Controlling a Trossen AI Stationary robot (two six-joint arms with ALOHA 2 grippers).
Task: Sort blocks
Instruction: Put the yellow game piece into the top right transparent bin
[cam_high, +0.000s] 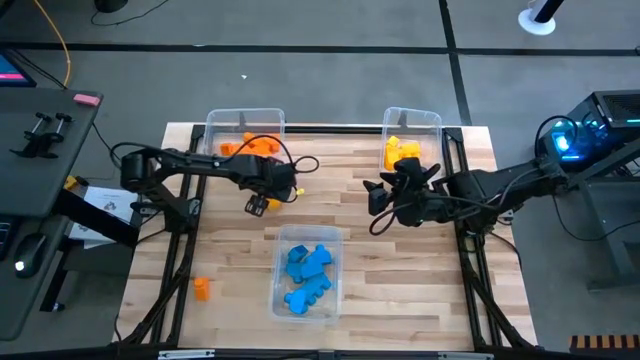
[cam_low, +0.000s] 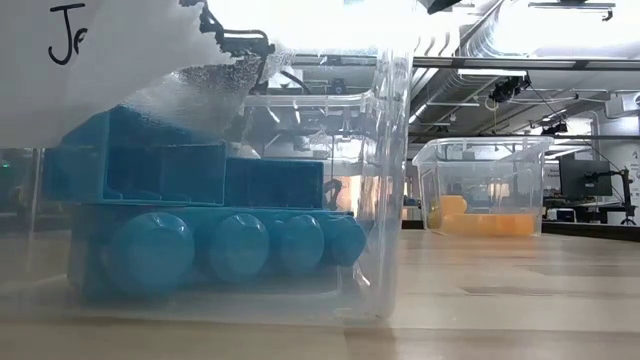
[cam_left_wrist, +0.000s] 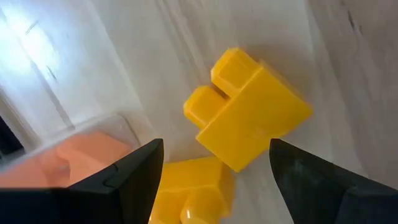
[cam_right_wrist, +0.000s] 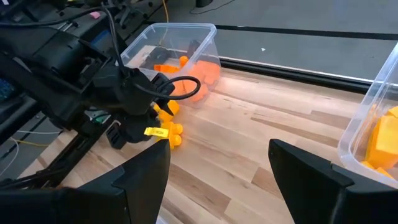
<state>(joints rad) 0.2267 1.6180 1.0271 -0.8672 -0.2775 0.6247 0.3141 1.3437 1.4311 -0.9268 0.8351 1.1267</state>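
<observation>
1. Just in front of the orange bin, the left gripper (cam_high: 262, 204) is seen hanging over the wooden table (cam_high: 230, 260) with its fingers (cam_left_wrist: 134, 171) spread wide and nothing held between them.
2. Two yellow blocks (cam_left_wrist: 252, 118) are spotted lying loose on the wood right under that gripper, in the gap between the fingers, one close beside the other; whether they touch can't be told.
3. Same pair of yellow blocks is caught from the right wrist view too, sat just outside the clear bin with orange blocks (cam_high: 245, 135) at the table's far left.
4. Over on the other side, the right gripper (cam_high: 378, 205) is parked above the table near the clear bin with yellow blocks (cam_high: 412, 135), fingers wide apart, empty.
5. A third clear bin (cam_high: 305, 272) is set at the near middle of the table, filled with blue blocks (cam_high: 305, 272). In the low view it's pressed right up to the lens, studs and all.
6. One stray orange block (cam_high: 201, 289) is left out on the wood at the near left, well apart from everything else.
</observation>
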